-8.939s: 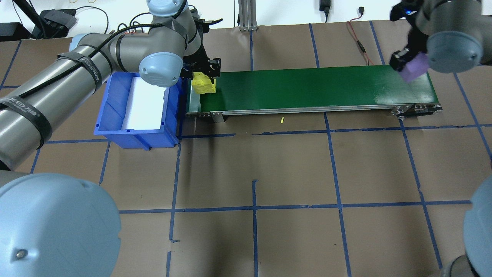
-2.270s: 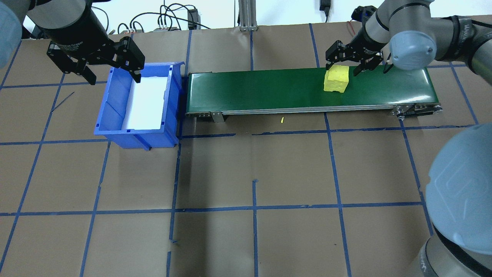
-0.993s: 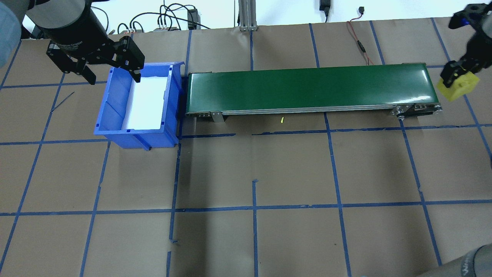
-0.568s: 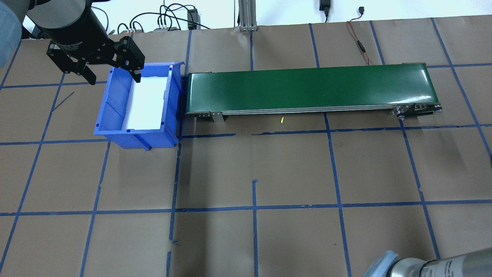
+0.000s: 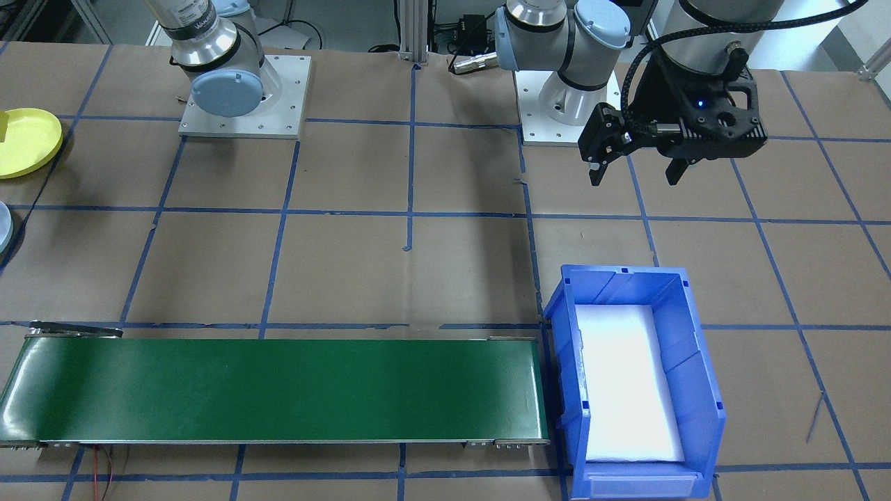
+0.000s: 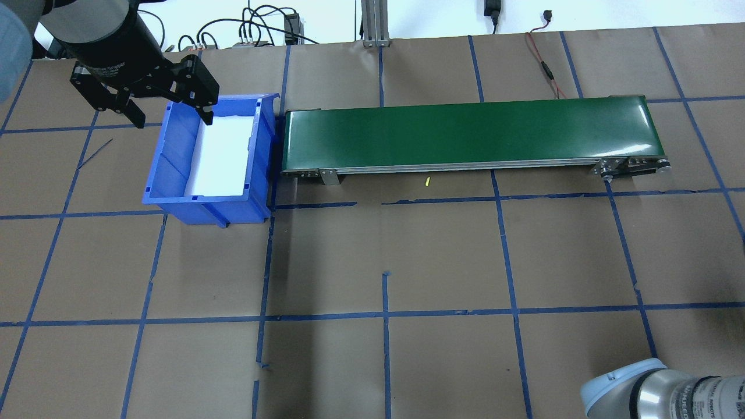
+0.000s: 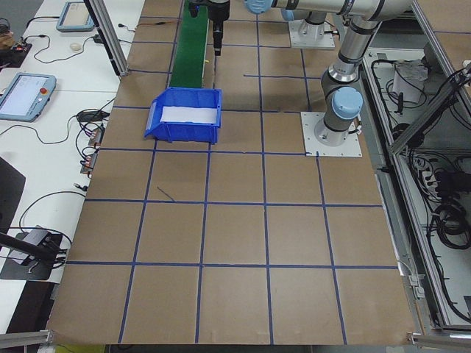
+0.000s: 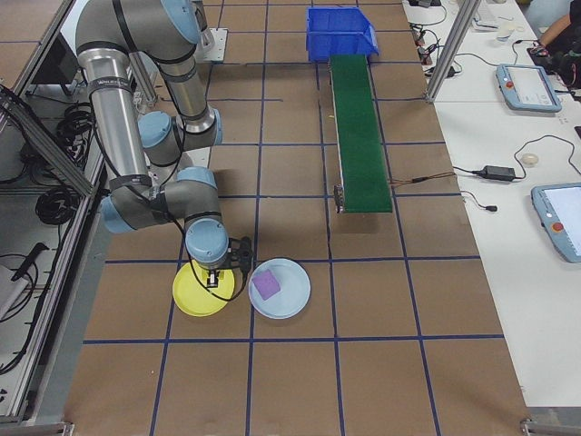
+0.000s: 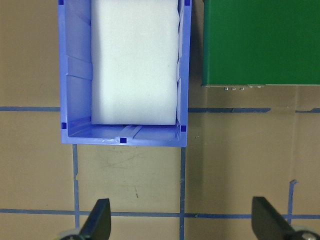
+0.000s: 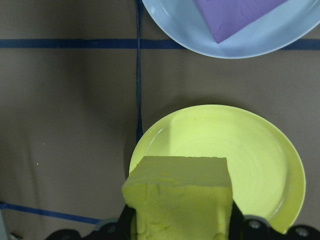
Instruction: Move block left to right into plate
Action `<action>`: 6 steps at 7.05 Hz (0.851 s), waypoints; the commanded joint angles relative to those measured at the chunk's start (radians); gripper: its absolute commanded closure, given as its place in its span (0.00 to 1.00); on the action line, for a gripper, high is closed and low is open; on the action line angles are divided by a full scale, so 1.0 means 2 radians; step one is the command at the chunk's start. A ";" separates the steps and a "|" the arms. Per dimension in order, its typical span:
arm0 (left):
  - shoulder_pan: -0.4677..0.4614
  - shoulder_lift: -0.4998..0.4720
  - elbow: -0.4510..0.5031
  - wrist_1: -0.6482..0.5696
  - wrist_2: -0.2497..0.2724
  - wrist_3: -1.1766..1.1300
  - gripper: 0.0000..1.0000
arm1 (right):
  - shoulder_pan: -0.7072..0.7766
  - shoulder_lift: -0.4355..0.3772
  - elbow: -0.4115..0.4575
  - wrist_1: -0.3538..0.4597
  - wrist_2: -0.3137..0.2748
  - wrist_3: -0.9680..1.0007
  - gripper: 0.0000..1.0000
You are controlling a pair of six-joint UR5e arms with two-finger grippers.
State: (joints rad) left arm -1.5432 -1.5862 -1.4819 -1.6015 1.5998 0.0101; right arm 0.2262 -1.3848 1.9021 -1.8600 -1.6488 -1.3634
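The yellow block point(image 10: 180, 197) sits between the fingers of my right gripper point(image 10: 182, 225), which is shut on it. It hangs over the near rim of the yellow plate point(image 10: 250, 150). In the exterior right view that gripper point(image 8: 218, 275) is above the yellow plate point(image 8: 191, 300). The plate point(image 5: 24, 139) also shows at the left edge of the front view. My left gripper point(image 6: 173, 116) hangs open and empty by the blue bin point(image 6: 169, 169), its fingertips point(image 9: 97, 220) wide apart.
A pale blue plate point(image 8: 290, 304) next to the yellow one holds a purple block point(image 8: 267, 283). The green conveyor belt point(image 6: 465, 134) runs from the bin towards the plates. White foam point(image 9: 135, 60) lines the bin. My right arm's elbow point(image 6: 640, 390) shows at the lower right.
The right gripper carried the yellow block off the belt's right end and out of the overhead view; its elbow now shows further in at the bottom right. The left gripper has moved up and away from the belt and opened a little wider.
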 commanded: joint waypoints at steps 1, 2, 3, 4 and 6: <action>0.000 0.000 0.000 0.000 0.000 0.000 0.00 | -0.013 0.016 0.036 -0.058 0.005 -0.006 0.57; 0.000 0.000 0.000 0.000 0.000 0.000 0.00 | -0.013 0.028 0.036 -0.058 -0.002 -0.008 0.01; 0.000 0.000 0.000 0.000 0.000 0.000 0.00 | -0.013 0.027 0.034 -0.058 -0.004 -0.006 0.00; -0.001 0.000 0.000 0.000 0.000 0.000 0.00 | -0.008 0.018 0.029 -0.056 -0.002 0.006 0.00; 0.000 0.000 0.000 0.000 0.000 0.000 0.00 | 0.070 -0.011 0.019 -0.046 0.011 0.032 0.00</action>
State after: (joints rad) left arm -1.5437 -1.5862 -1.4818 -1.6015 1.5999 0.0103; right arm 0.2633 -1.3739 1.9507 -1.9582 -1.6402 -1.3234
